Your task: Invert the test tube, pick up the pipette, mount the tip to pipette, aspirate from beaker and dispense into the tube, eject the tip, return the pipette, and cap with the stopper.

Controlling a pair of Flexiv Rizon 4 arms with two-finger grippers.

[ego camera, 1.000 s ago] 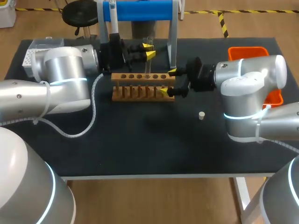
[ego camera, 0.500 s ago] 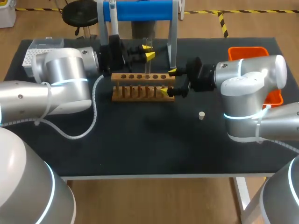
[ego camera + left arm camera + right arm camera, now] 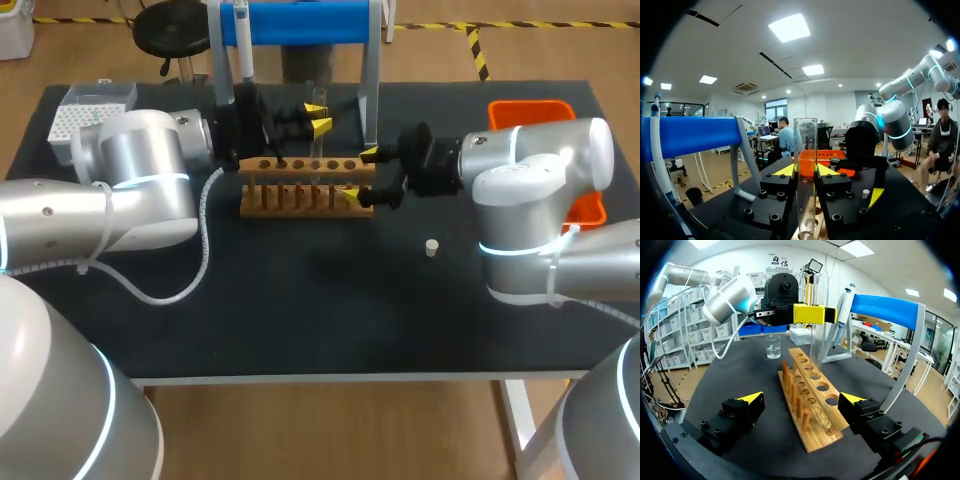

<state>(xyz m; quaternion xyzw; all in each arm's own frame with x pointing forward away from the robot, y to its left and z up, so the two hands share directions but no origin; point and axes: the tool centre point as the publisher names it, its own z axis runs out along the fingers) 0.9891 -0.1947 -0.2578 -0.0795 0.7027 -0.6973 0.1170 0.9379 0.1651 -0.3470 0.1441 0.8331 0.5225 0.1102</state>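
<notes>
Head view shows the left gripper [image 3: 317,114] over the rack [image 3: 300,190], clamped on an upright tube [image 3: 805,142]. In the left wrist view the tube's lower end sits at a rack hole. The right gripper [image 3: 359,174] straddles the rack's right end, fingers wide apart and clear of the wood. The stopper [image 3: 432,247] lies on the table [image 3: 300,300], apart from the rack. The pipette [image 3: 243,45] hangs on its stand [image 3: 300,20]. The beaker [image 3: 773,347] stands past the rack's far end.

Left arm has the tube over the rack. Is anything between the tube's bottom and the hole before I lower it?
Nothing visible. The test tube hangs upright in the left gripper, its lower end right at an open hole of the wooden rack. The right gripper straddles the rack's right end, clear of that hole.
</notes>
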